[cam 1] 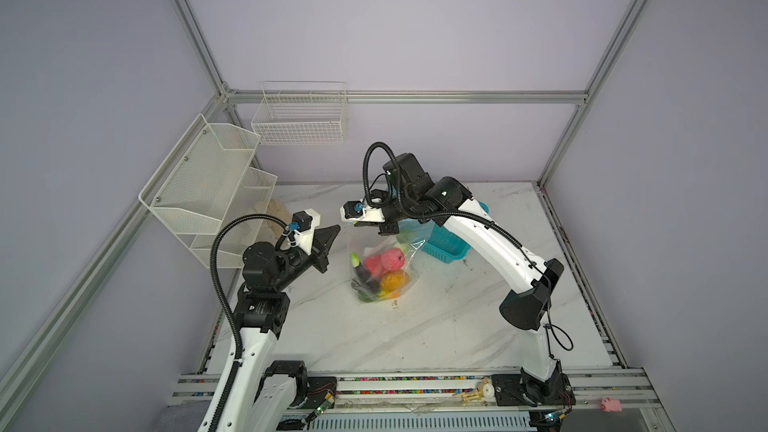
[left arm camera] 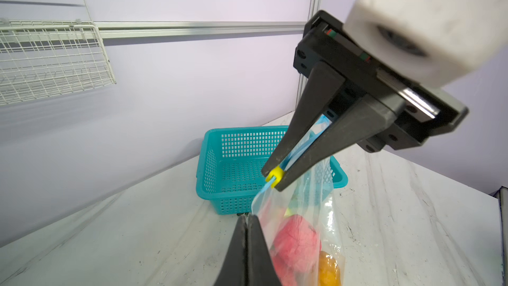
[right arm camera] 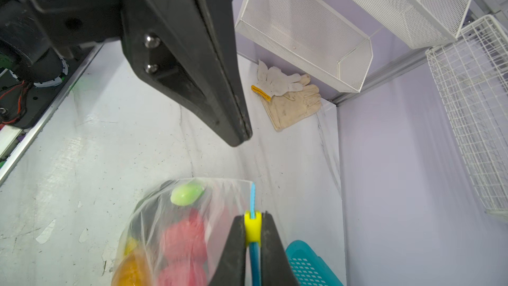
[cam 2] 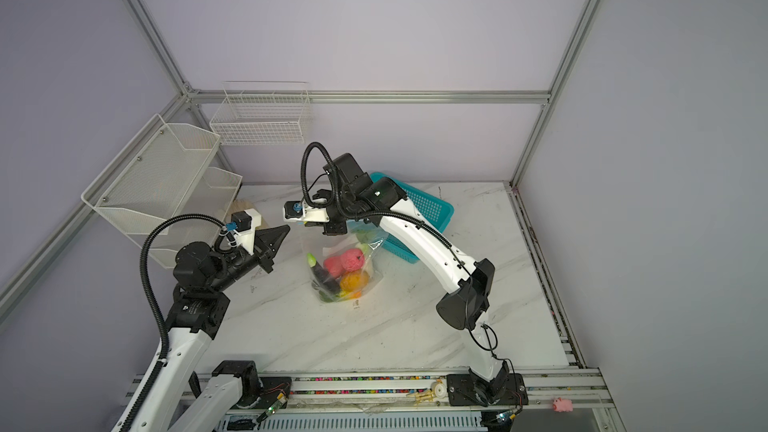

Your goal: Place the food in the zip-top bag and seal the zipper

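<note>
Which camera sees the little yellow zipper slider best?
The right wrist view: the yellow slider is big and close, pinched in the right gripper. The left wrist view shows it smaller. In both top views it's barely a speck.

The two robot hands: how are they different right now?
The right hand pinches the yellow slider on the zip-top bag; the left hand holds nothing. The right hand holds the bag's top edge up; the left hand hangs beside the bag, apart from it. Both are black, pointed and closed.
</note>
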Robot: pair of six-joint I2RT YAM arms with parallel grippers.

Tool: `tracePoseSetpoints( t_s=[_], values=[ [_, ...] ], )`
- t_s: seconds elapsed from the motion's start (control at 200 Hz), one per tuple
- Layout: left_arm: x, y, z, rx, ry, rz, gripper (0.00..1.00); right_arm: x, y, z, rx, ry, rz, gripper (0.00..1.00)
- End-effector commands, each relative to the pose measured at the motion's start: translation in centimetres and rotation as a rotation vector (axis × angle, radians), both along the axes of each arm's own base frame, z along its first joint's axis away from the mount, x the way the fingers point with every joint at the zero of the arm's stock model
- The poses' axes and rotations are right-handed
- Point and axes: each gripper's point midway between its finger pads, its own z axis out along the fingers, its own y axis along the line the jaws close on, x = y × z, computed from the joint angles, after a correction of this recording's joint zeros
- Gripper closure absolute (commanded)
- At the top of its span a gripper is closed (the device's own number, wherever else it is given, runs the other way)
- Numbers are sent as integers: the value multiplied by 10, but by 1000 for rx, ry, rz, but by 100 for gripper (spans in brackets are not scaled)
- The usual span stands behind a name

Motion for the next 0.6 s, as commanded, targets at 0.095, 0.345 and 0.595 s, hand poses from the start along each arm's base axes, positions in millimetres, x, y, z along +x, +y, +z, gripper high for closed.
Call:
tracePoseSetpoints(
  t_s=[0.095, 0.345, 0.595],
  values=[
    [-4, -13, 14, 27, -49, -103, 76, -15, -15, 15, 1, -14, 39, 95],
    [-2, -25, 38, 35, -117, -203, 52, -20, -17, 21, 19, -9, 74, 96],
    [-1, -36, 55, 30, -153, -291, 63, -22, -21, 23, 27, -5, 87, 96]
  ],
)
